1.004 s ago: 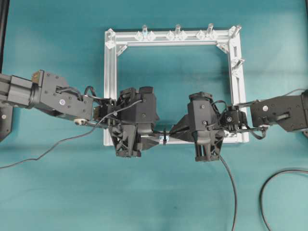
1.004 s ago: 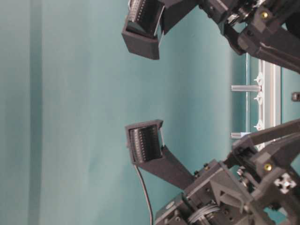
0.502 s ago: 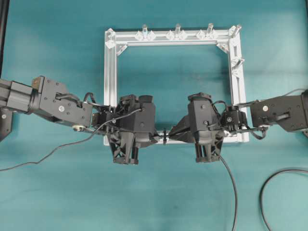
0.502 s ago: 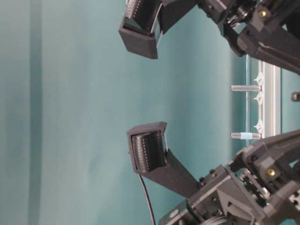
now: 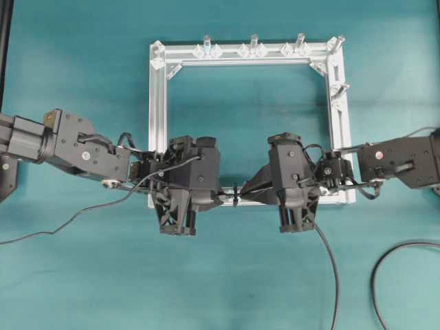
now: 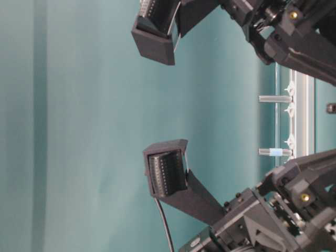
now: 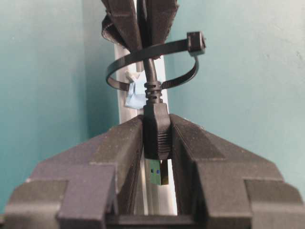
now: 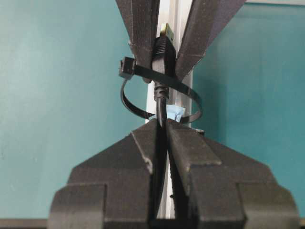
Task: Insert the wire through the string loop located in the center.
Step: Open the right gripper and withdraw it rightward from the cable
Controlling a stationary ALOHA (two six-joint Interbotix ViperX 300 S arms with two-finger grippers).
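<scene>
The wire (image 7: 156, 133) is passed through the string loop (image 7: 152, 67); its plug beyond the loop is clamped by the left gripper (image 7: 157, 143), which stood wide apart a second ago. The cable on the loop's other side is pinched in the closed right gripper (image 8: 162, 138).

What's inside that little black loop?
The black wire runs through the loop; its plug is pinched in the left end effector. Behind the loop sits a silver bar with a blue scrap. How the loop fastens to the bar is hidden.
</scene>
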